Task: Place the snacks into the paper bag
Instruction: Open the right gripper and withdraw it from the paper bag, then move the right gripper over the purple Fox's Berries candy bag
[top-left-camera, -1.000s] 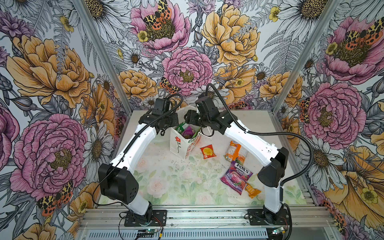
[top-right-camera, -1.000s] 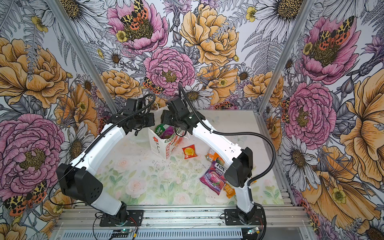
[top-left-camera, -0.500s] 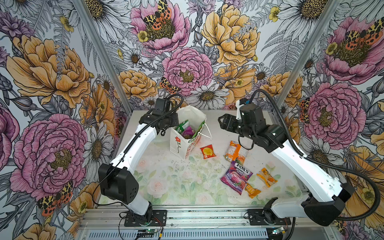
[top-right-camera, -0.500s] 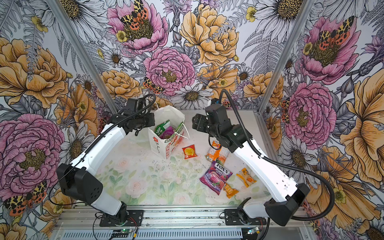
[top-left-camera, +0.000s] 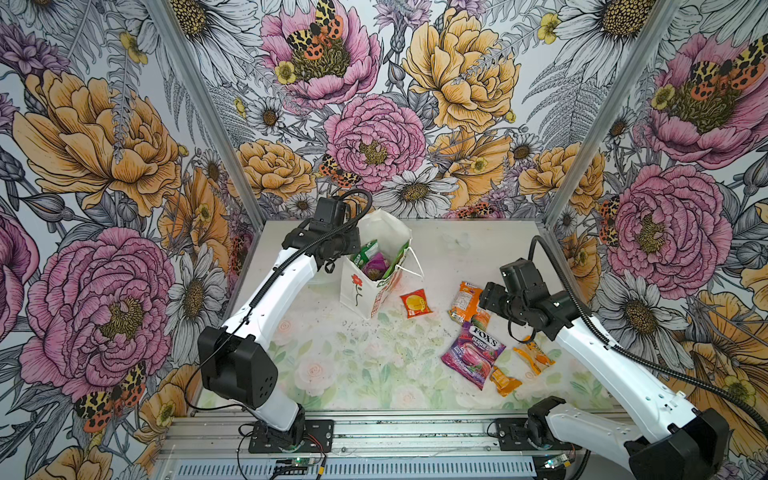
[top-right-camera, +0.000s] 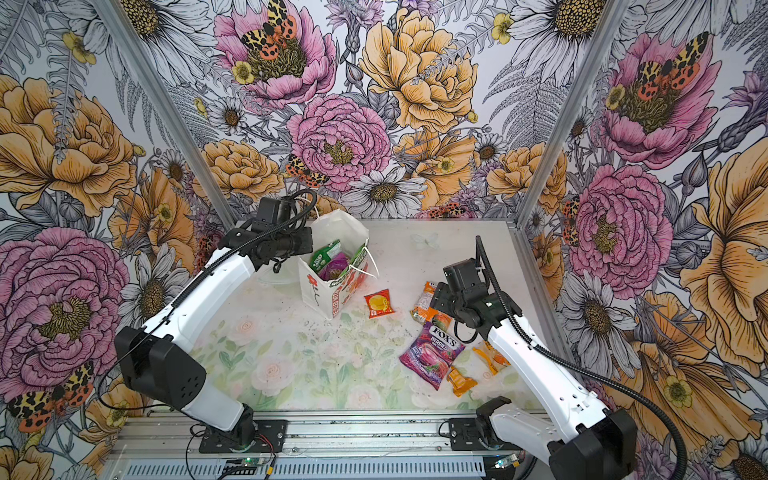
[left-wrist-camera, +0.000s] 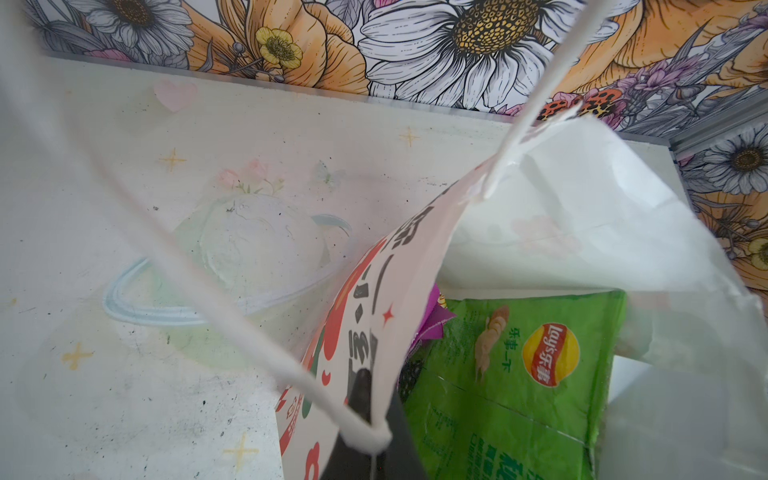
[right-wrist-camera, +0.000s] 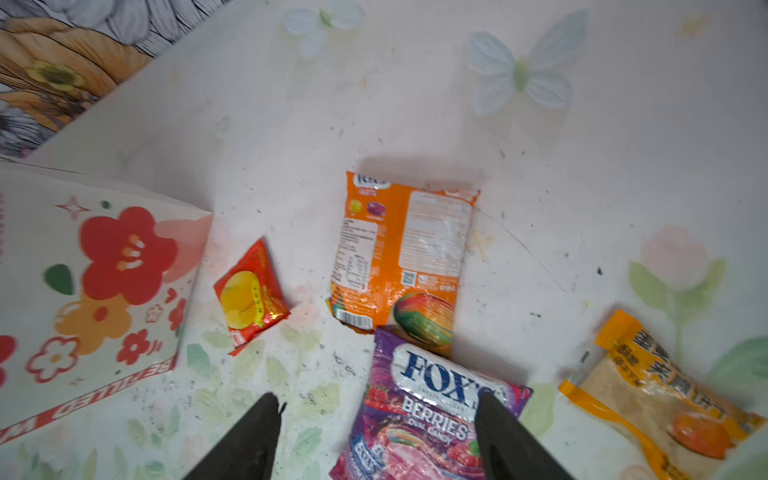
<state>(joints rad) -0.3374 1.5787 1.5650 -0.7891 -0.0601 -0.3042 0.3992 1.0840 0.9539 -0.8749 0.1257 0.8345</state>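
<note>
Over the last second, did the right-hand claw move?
Yes. The right gripper left the mouth of the paper bag and swung right. It is now open above the orange packet.

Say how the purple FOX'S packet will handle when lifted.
The purple FOX'S packet looks crinkled and puffy, so probably light and floppy. Its glossy film may slip. Its edge overlaps the orange packet, which might shift.
</note>
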